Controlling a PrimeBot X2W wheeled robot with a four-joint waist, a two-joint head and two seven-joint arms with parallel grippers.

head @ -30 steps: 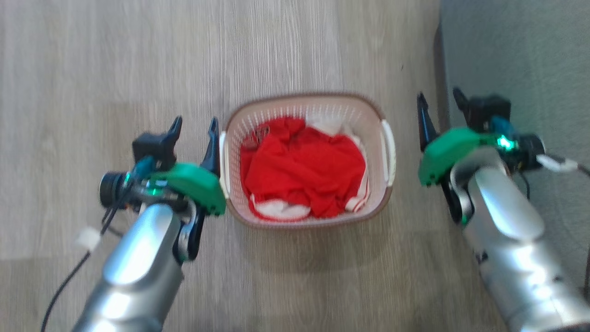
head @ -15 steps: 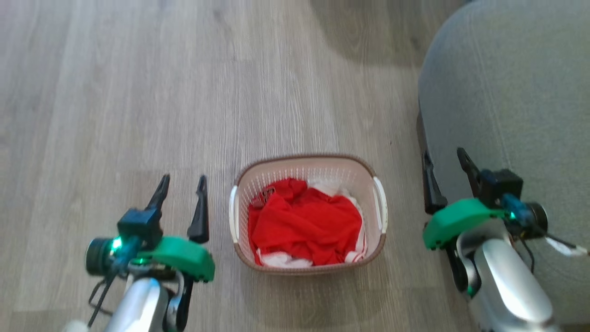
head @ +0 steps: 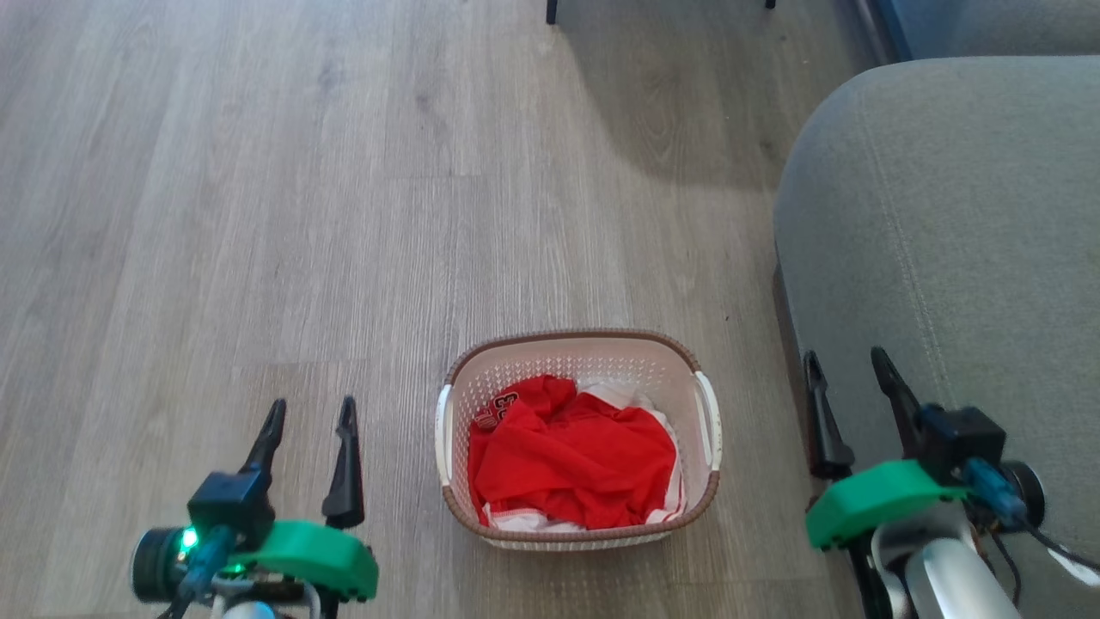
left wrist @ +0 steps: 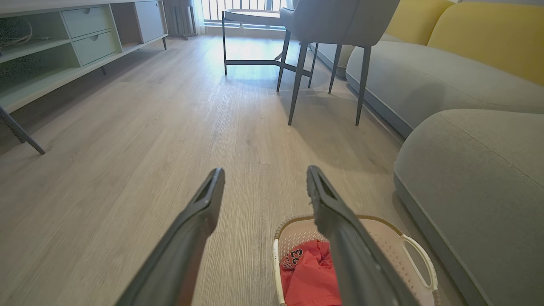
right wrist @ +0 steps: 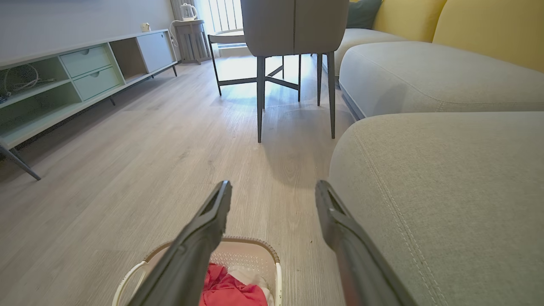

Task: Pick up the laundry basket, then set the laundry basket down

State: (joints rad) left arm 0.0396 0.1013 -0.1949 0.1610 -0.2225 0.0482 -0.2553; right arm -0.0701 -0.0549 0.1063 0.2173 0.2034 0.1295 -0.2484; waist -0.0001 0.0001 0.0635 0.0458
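Observation:
The laundry basket (head: 574,354), cream-white and perforated with a brown woven-look rim and white side handles, stands on the wood floor holding red and white clothes (head: 571,454). My left gripper (head: 311,415) is open, well to the left of the basket and clear of its handle. My right gripper (head: 849,365) is open to the basket's right, over the sofa's edge. In the left wrist view the basket (left wrist: 395,242) lies at the bottom right, behind my own open gripper (left wrist: 263,180). The right wrist view has the basket (right wrist: 248,250) at bottom left, below its open gripper (right wrist: 272,191).
A grey sofa seat (head: 954,232) runs close along the basket's right side. Ahead stand a grey chair on thin dark legs (right wrist: 293,76) and a low pale-green cabinet (left wrist: 63,51) on the left. Yellow sofa cushions (left wrist: 484,38) sit further back.
The head camera has tilted up, so the basket and both grippers sit lower in view. Both grippers have drawn away from the basket's handles, still open. The basket rests on the floor.

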